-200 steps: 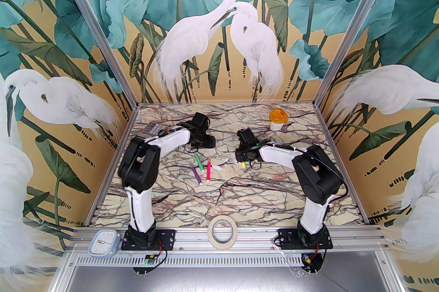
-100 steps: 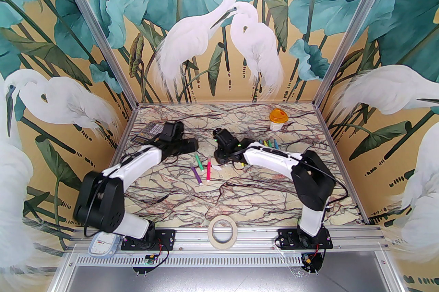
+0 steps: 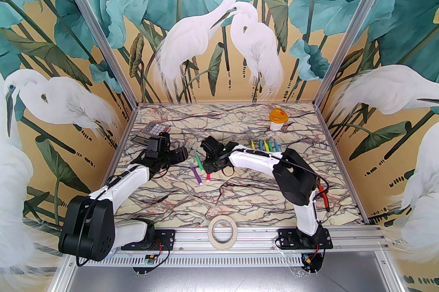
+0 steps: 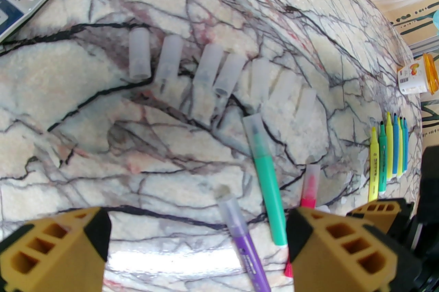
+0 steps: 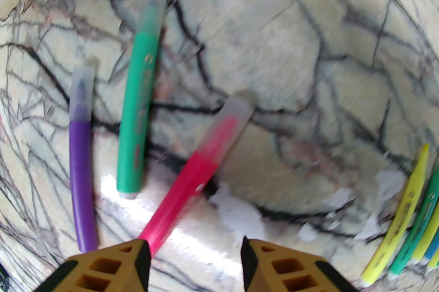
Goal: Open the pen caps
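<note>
Left gripper [image 3: 179, 154]: hovering low over the table [image 3: 240, 196], left of centre; holding jaws spread wide; pinching nothing; pointing toward the three capped pens at its right.
Right gripper [image 5: 195, 263]: hovering low at centre, directly above the near end of the pink pen; holding jaws spread; pinching nothing; covering that pen's near end with one fingertip [image 5: 142, 251] in the wrist view.
Green pen [image 5: 137, 105]: lying flat at centre, farthest of the three; carrying a clear cap on its far end.
Purple pen [image 5: 80, 160]: lying flat just left of the green pen; carrying a clear cap on its far end.
Pink pen [image 5: 195, 174]: lying flat to the right of the green pen, slanting away from it toward the far right; carrying a clear cap on its far end.
Loose pen caps [image 4: 223, 74]: lying in a row of seven, side by side, between the calculator and the capped pens; sitting apart from every pen.
Uncapped pens [image 3: 264, 145]: lying side by side at the far right, near the jar; showing yellow, green and blue bodies with bare tips pointing far.
Calculator [image 3: 152, 133]: resting at the far left.
Jar [image 3: 277, 119]: standing upright at the far right, wearing an orange lid.
Tape roll [image 3: 222, 228]: lying flat on the near rail, between the arm bases.
</note>
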You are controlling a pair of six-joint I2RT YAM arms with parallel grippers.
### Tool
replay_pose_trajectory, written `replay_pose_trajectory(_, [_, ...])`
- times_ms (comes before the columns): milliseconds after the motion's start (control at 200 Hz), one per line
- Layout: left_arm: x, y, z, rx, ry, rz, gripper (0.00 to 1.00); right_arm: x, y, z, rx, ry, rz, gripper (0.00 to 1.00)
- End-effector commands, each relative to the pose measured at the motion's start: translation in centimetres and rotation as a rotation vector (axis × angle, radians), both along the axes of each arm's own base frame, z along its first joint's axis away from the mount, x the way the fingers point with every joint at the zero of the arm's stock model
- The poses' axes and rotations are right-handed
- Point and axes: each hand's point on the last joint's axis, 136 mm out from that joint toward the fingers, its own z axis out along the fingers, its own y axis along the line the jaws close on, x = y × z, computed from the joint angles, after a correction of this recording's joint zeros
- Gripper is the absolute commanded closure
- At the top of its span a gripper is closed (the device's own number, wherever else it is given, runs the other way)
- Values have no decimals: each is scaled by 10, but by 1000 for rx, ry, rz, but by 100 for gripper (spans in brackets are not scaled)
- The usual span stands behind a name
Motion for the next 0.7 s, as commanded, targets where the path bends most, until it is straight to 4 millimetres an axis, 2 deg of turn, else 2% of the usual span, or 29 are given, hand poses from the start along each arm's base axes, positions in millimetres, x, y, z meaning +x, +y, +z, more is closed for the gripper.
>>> replay_pose_trajectory(0, [4, -2, 9, -35, -41, -7, 11, -7, 9, -11, -2, 50, -16, 49])
replay_pose_trajectory(305, [2, -2, 11, -30, -48, -20, 10, -3, 17, -25, -23, 67, -20, 50])
replay_pose_trajectory(695, [-1, -2, 28, -50, -91, -20, 10, 7, -14, -44, -232, 20, -41, 61])
